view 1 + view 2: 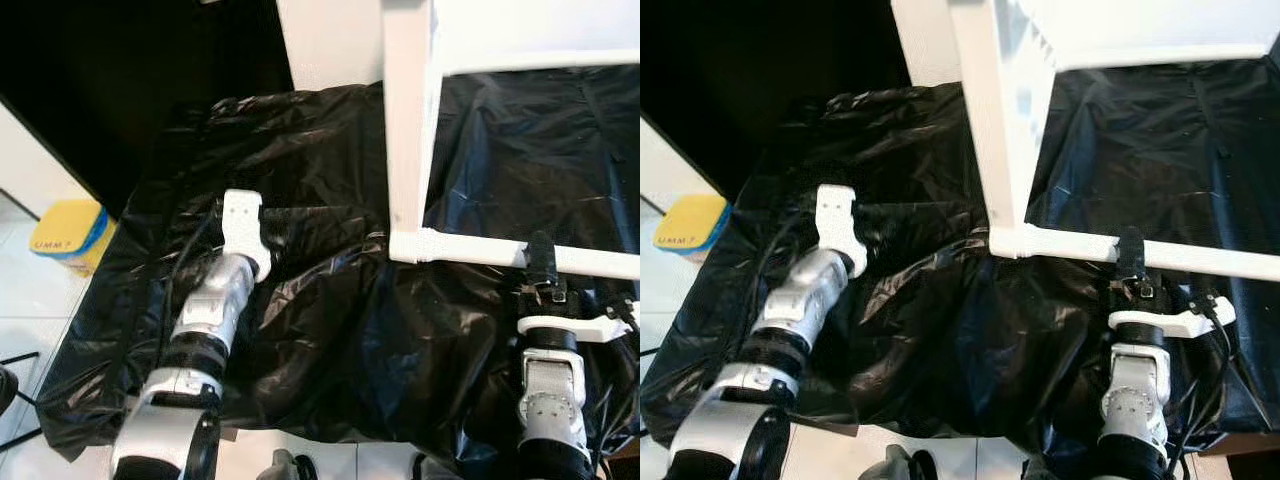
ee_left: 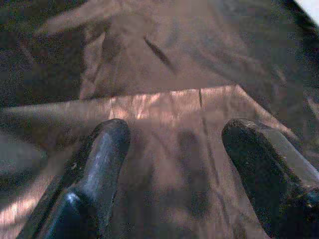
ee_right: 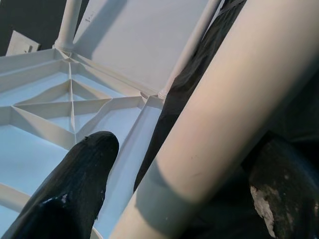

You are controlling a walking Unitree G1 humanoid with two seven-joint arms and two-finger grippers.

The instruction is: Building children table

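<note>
right end effector point(image 1: 1130, 262) open around the white plastic table's round leg point(image 1: 1200, 259), tabletop cut off above; left end effector point(image 2: 182, 164) spread wide, empty, over crinkled black plastic sheet point(image 1: 330, 330).

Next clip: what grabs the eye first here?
A white table lying on its side over a black plastic sheet, one leg running across in front of the robot. The right gripper has its jaws around that leg, while the left gripper is open above the sheet further left.
</note>
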